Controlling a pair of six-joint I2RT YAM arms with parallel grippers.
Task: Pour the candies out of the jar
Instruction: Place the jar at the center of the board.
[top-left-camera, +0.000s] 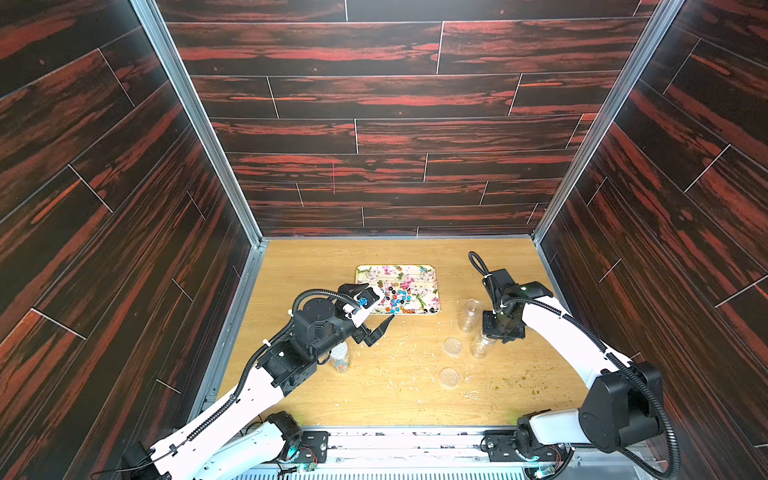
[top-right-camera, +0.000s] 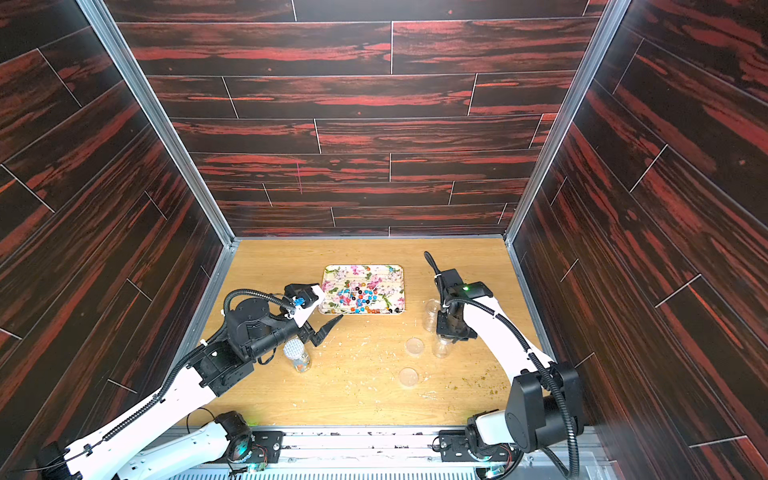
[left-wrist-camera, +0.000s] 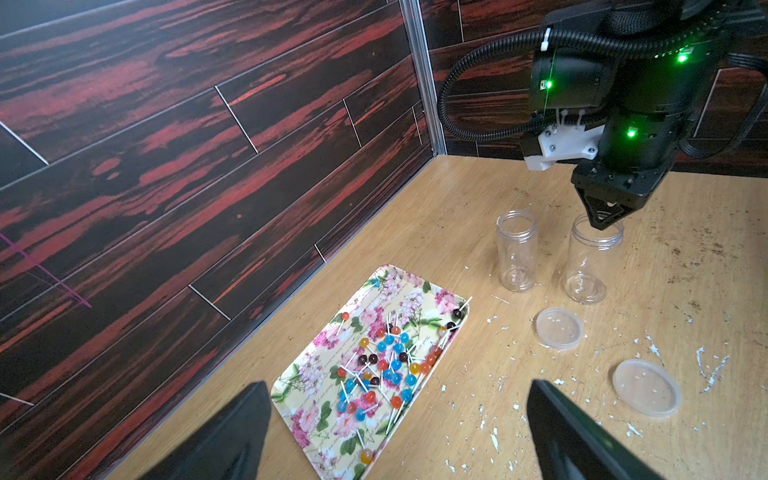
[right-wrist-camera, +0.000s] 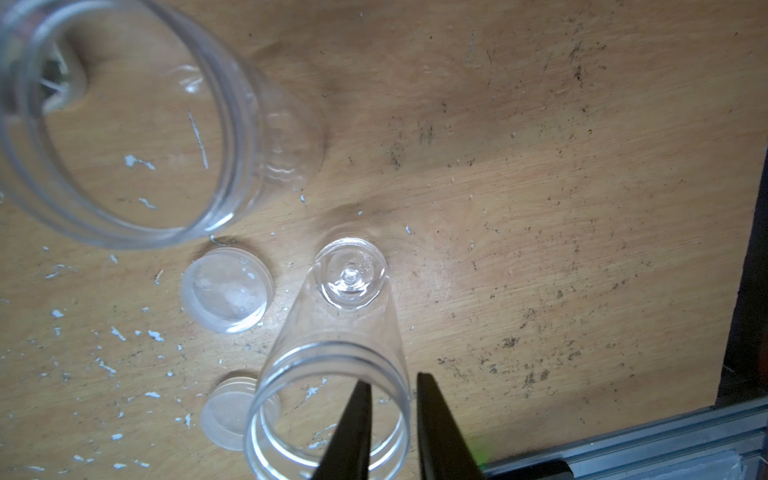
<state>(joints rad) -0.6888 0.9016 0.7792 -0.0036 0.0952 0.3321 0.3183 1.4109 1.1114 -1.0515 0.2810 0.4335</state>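
The candies (top-left-camera: 399, 297) (top-right-camera: 359, 297) (left-wrist-camera: 382, 365) lie heaped on the floral tray (top-left-camera: 415, 272) (top-right-camera: 386, 272) (left-wrist-camera: 316, 374), many on thin white sticks. An empty clear jar (top-left-camera: 480, 349) (top-right-camera: 441, 349) (left-wrist-camera: 586, 270) (right-wrist-camera: 345, 316) stands upright at the right. My right gripper (top-left-camera: 489, 338) (top-right-camera: 448, 338) (left-wrist-camera: 600, 224) (right-wrist-camera: 392, 380) points down at it, slightly open, one finger inside the rim and one outside. My left gripper (top-left-camera: 380, 300) (top-right-camera: 328, 301) (left-wrist-camera: 397, 386) hangs wide open over the tray's near left corner, holding nothing. A capped jar (top-left-camera: 340, 359) (top-right-camera: 297, 355) with candies inside stands under the left arm.
A second empty jar (top-left-camera: 469, 316) (top-right-camera: 431, 316) (left-wrist-camera: 517, 249) (right-wrist-camera: 124, 124) stands just behind the first. Two clear lids (top-left-camera: 452, 345) (top-left-camera: 449, 377) (left-wrist-camera: 559, 328) (left-wrist-camera: 646, 386) (right-wrist-camera: 227, 291) lie in front of the jars. Pale crumbs and flecks litter the wooden table (top-left-camera: 395, 395).
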